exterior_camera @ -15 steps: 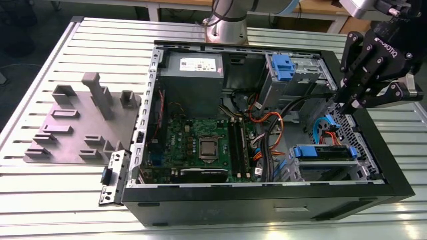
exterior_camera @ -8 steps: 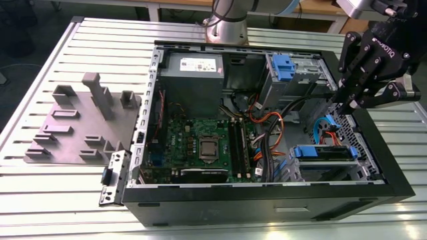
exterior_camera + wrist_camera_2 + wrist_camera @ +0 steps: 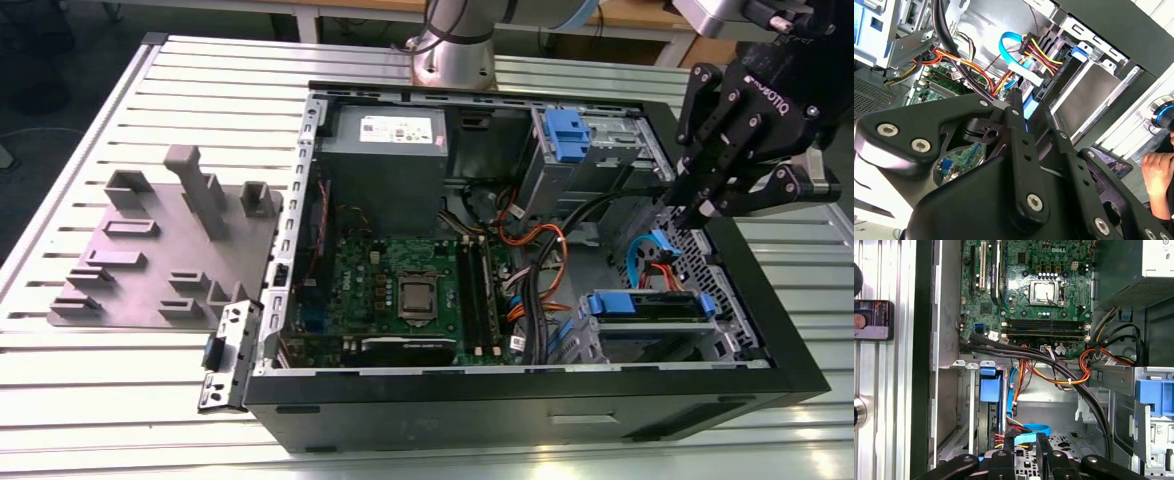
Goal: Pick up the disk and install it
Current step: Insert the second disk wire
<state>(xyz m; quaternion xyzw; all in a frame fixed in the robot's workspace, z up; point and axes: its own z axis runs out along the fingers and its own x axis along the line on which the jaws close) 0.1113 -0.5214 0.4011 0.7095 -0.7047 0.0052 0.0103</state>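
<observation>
The disk lies in the drive cage at the near corner of the open computer case, on the exterior view's right. Its blue carrier front and a silver edge show there. In the first wrist view the blue carrier sits in the cage slot, with blue and coloured cables running in beside it. My black gripper hangs just above the case's wall on that side, over the cage. Its fingers stand close together, part open, with nothing between them. In the second wrist view the gripper points at the cabled end of the cage.
A grey power-supply box and a second blue latch sit at the case's far side. The green motherboard fills the floor, crossed by cable bundles. A grey fixture plate lies on the slatted table. A person's hand is nearby.
</observation>
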